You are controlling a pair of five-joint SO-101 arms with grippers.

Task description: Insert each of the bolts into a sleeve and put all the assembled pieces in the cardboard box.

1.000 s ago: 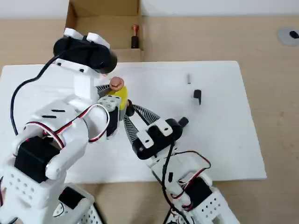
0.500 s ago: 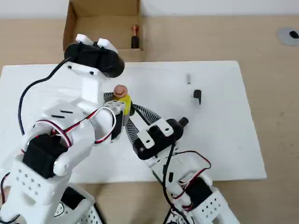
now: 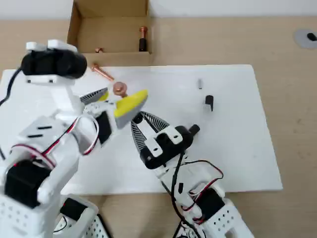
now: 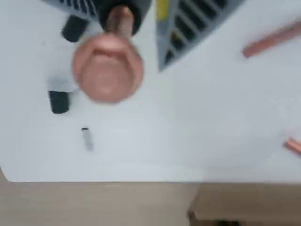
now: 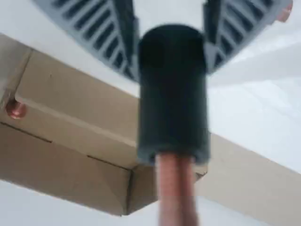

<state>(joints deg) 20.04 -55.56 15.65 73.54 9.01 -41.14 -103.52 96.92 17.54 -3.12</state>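
Observation:
My right gripper (image 3: 138, 119) is shut on a black sleeve (image 5: 173, 94) at mid-table. A copper bolt (image 3: 119, 89) sits in that sleeve, its shaft (image 5: 176, 188) coming out of the sleeve's end. The bolt's round head (image 4: 107, 73) points up and left, between the spread fingers of my left gripper (image 3: 115, 98), which is open and touches nothing. Both left fingers are grey and yellow (image 3: 131, 102). The cardboard box (image 3: 109, 32) stands at the back left with one assembled piece (image 3: 142, 38) inside. A loose bolt (image 3: 102, 73) lies on the white mat just in front of the box.
Two spare black sleeves (image 3: 209, 102) (image 3: 194, 130) and a small grey pin (image 3: 200, 83) lie on the mat's right half. Another copper bolt head (image 3: 99, 50) shows at the box's front wall. The white mat (image 3: 237, 148) covers the tan table.
My left gripper opened and let go of the bolt, and the left arm swung back to the left, uncovering the loose bolt by the box. The right arm kept still with the sleeve.

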